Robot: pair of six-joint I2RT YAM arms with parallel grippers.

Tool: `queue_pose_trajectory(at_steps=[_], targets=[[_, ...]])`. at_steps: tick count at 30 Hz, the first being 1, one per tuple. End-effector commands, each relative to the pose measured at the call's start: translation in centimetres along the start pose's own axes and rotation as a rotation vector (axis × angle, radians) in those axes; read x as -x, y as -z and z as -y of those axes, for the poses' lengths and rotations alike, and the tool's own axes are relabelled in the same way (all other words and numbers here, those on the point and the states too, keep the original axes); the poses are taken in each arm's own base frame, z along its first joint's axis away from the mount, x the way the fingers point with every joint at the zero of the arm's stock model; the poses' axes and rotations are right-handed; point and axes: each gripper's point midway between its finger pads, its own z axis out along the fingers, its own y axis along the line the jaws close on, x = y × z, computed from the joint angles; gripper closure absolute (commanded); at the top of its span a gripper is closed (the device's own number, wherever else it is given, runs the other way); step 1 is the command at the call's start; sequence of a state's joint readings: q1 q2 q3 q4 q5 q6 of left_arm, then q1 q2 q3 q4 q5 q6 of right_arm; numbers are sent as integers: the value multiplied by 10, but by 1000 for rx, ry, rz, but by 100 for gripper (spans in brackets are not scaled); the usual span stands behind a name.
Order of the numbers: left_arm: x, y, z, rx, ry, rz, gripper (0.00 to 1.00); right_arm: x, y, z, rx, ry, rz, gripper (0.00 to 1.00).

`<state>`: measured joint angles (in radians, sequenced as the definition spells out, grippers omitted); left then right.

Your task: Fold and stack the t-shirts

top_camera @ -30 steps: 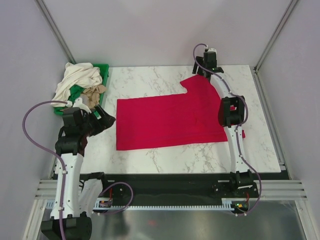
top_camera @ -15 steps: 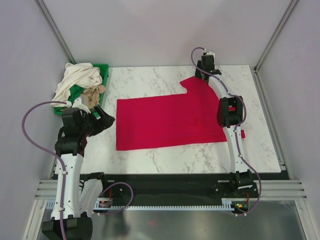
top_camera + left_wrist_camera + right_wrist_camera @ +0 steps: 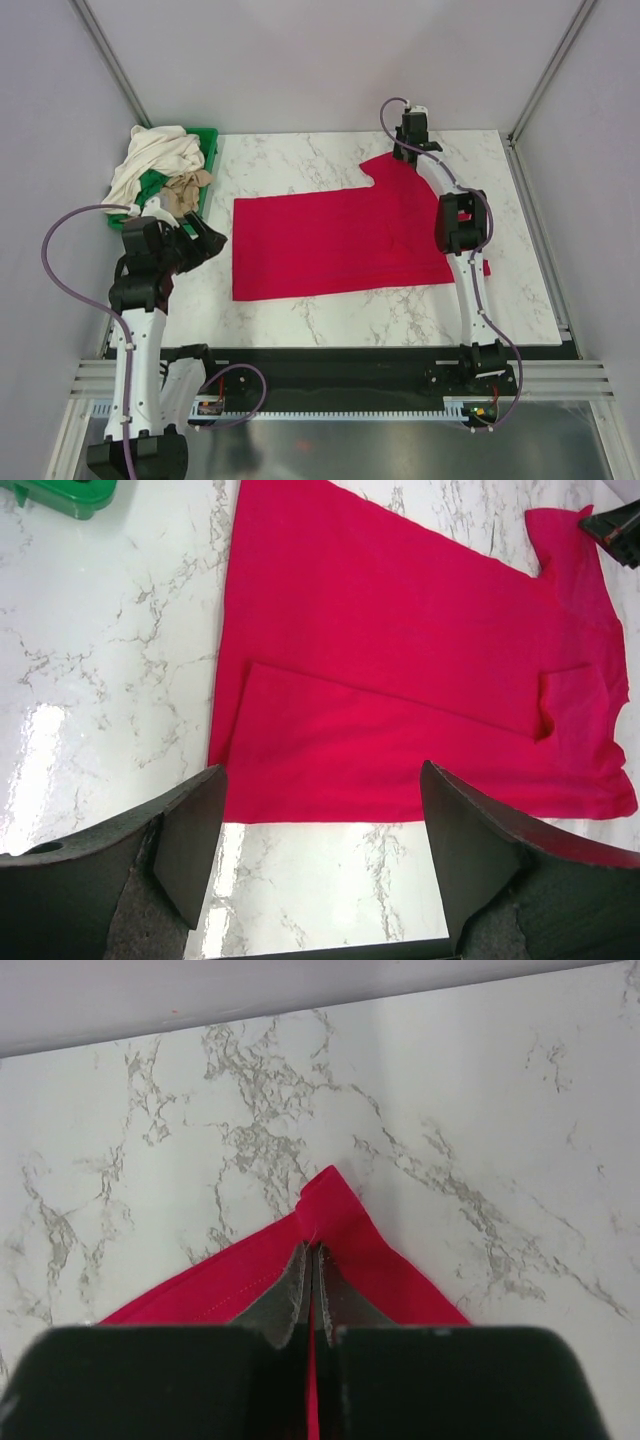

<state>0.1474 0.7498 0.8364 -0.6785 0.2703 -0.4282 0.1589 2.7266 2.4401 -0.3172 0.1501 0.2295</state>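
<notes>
Right fingers (image 3: 288, 1305) just snapped shut on far sleeve tip of red shirt (image 3: 360, 1265), pinched between them; grip made, fold can start. Left gripper (image 3: 320, 770) wide, empty, shirt hem just ahead.

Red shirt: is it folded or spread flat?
Partly folded. The left wrist view shows one long edge of the red shirt doubled over; a sleeve sticks out, its tip pinched in the right gripper.
</notes>
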Motion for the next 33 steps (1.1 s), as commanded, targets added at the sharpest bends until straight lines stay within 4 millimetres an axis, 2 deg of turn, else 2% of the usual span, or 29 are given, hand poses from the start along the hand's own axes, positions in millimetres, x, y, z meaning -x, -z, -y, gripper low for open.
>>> queue_pose_trajectory(at_steps=[1,2,3,4,5,6,7,8,9,10,11,12,13,14,15,16,17,18,19,20,21,22,23,25,26,27,29,30,33], targets=[[11,0,-3,6,-24,45,15,43,35,-13,44,30,56,100],[11,-2,-7,20,-15,36,16,67,51,-16,54,22,100,100],[13,-3,-7,24,-15,36,16,68,57,-16,57,20,99,100],[15,-4,-7,29,-11,35,17,91,76,-18,65,10,141,100],[20,-8,-8,47,-7,28,18,99,84,-20,70,-5,160,100],[23,-10,-7,56,7,28,18,95,89,-18,67,-13,150,100],[26,-14,-4,56,9,21,18,112,107,-20,77,-26,181,100],[27,-24,-4,71,13,-10,18,115,114,-23,90,-35,186,100],[40,-27,-1,95,9,12,18,105,116,-24,96,-50,163,100],[41,-34,7,93,-10,-9,18,114,131,-28,110,-58,179,100],[45,-41,10,102,-17,-16,20,113,137,-31,122,-68,178,100],[52,-59,9,132,-9,-39,21,93,135,-31,124,-66,137,100],[53,-68,15,135,-15,-50,22,104,152,-37,145,-86,171,100],[57,-78,15,151,-13,-57,23,99,157,-40,153,-91,169,100],[64,-97,10,188,0,-66,23,73,155,-38,152,-92,124,100],[69,-111,9,198,2,-66,24,81,169,-46,177,-106,154,100],[73,-121,8,212,4,-74,25,75,173,-49,184,-103,143,100],[92,-128,16,201,-2,-47,26,56,173,-50,184,-99,107,100],[83,-153,8,227,0,-104,27,60,184,-51,194,-103,119,100],[86,-163,8,227,4,-111,29,57,187,-53,197,-103,115,100],[98,-172,13,217,-3,-100,31,45,188,-50,192,-103,97,100],[100,-182,12,222,-5,-106,32,51,200,-52,208,-105,114,100],[88,-202,2,249,-7,-152,33,50,202,-52,207,-112,116,100],[97,-218,2,239,-37,-152,35,49,211,-51,219,-114,110,100],[84,-235,-9,262,-46,-198,36,47,214,-51,221,-114,106,100],[90,-242,-8,264,-58,-188,36,43,217,-50,222,-122,97,100],[83,-258,-24,323,-60,-201,35,47,229,-51,240,-131,111,100],[80,-264,-28,333,-58,-211,35,39,230,-51,241,-144,95,100],[70,-280,-41,365,-64,-240,34,37,240,-52,264,-152,93,100]])
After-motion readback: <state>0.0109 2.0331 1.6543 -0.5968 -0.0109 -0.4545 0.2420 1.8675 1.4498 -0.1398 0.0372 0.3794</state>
